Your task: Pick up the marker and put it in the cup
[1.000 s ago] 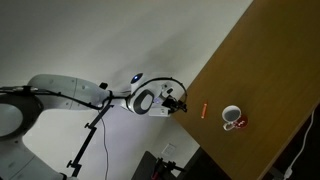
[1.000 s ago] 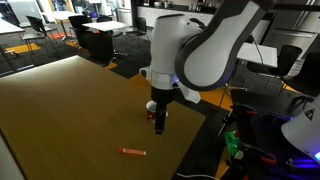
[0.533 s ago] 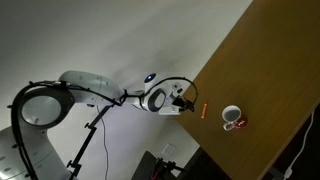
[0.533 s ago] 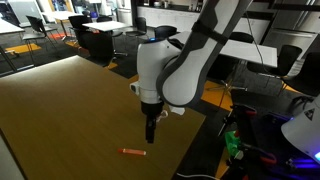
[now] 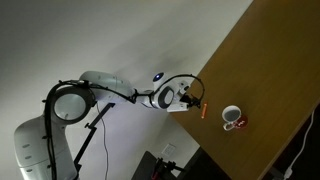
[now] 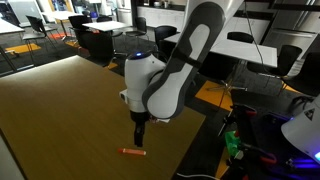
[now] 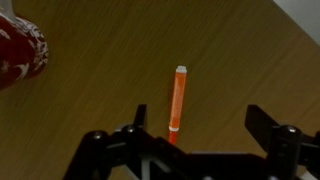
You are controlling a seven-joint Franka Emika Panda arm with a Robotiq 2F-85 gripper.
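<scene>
While the two dark fingers stood wide apart and gripped nothing, the wrist view showed them straddling the near end of the marker without touching it.

Marker: one. Thin, straight orange-red stick, pale at the far tip, with a pale band near the fingers. It lay flat on the worktop, closer to the finger on the picture's left.

Worktop: brown, matte, faint wood grain.

Cup: one. Rounded, red with white marking, cut off at the top left edge of the wrist view, well apart from the marker.

Against the frames half a second before: the arm had swung closer in both exterior views, and the fingers were still well above the marker. Marker and cup had not shifted.
</scene>
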